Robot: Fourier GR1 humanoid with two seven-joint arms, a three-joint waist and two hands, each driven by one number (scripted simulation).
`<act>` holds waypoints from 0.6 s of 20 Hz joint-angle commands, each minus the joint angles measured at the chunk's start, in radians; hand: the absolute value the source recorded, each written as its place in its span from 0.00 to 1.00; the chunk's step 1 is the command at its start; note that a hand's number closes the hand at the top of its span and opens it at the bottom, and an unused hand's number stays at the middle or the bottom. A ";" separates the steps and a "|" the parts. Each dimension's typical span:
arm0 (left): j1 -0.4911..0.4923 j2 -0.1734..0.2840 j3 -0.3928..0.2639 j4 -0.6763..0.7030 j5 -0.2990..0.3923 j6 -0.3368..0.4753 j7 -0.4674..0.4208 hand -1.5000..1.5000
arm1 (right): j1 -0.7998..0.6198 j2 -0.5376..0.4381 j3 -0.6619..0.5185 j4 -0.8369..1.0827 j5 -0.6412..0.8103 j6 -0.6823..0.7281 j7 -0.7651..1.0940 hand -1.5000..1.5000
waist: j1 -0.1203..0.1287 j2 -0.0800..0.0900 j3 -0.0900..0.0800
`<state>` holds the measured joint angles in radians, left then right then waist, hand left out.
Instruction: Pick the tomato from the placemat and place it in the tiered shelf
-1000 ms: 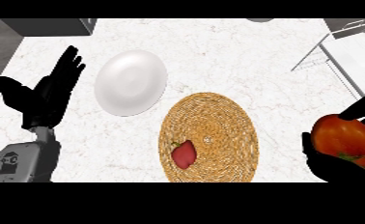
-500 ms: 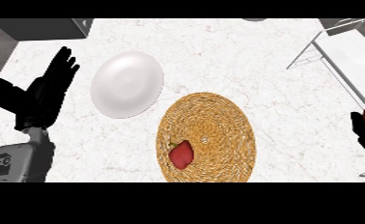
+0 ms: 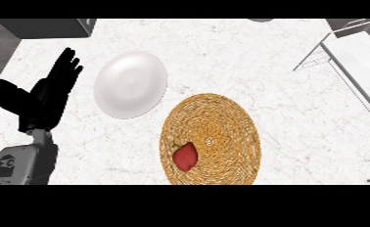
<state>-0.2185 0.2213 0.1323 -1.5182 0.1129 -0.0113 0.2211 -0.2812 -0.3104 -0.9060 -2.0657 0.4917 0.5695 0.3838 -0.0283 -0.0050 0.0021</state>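
A round woven placemat [image 3: 217, 118] lies on the white marbled counter, low in the middle of the head view. On its lower left part rests a dark red, pepper-shaped piece [image 3: 185, 156] with a small green stem. No tomato shows in this view. The wire tiered shelf [image 3: 345, 50] enters at the upper right corner. My left hand [image 3: 51, 91] rests open at the left edge, fingers up, apart from everything. My right hand is out of view.
A white plate [image 3: 131, 84] lies left of the placemat, between it and my left hand. A grey block [image 3: 43, 28] sits at the top left corner. Bare counter stretches between the placemat and the shelf.
My right hand, which held an orange-red tomato at the right edge one second ago, has slid out of view to the right. The left hand has stayed put.
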 commanded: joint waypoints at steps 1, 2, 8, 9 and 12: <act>0.054 -0.017 -0.025 -0.052 -0.009 -0.007 0.000 0.50 | 0.037 -0.140 -0.130 0.175 -0.111 0.011 -0.120 1.00 | 0.023 0.003 -0.001; 0.031 -0.021 -0.022 -0.059 0.001 -0.008 0.009 0.50 | 0.075 -0.126 -0.137 0.182 -0.111 0.001 -0.132 1.00 | 0.023 0.003 -0.002; -0.013 -0.028 -0.026 -0.051 -0.012 0.004 0.037 0.50 | 0.103 -0.260 -0.147 0.390 -0.139 -0.022 -0.259 1.00 | 0.027 0.004 -0.002; -0.057 -0.026 0.000 0.062 -0.020 0.004 -0.028 0.50 | 0.091 -0.259 -0.132 0.388 -0.139 -0.054 -0.237 1.00 | 0.025 0.005 -0.002; -0.010 -0.011 0.000 0.041 -0.002 -0.035 -0.039 0.50 | 0.051 -0.278 -0.135 0.459 -0.036 -0.161 -0.157 0.00 | 0.031 0.006 -0.002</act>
<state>-0.2476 0.1997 0.1177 -1.4878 0.0932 -0.0167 0.2037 -0.2137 -0.5332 -1.0404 -1.6938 0.4170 0.4766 0.2076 -0.0019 0.0011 0.0005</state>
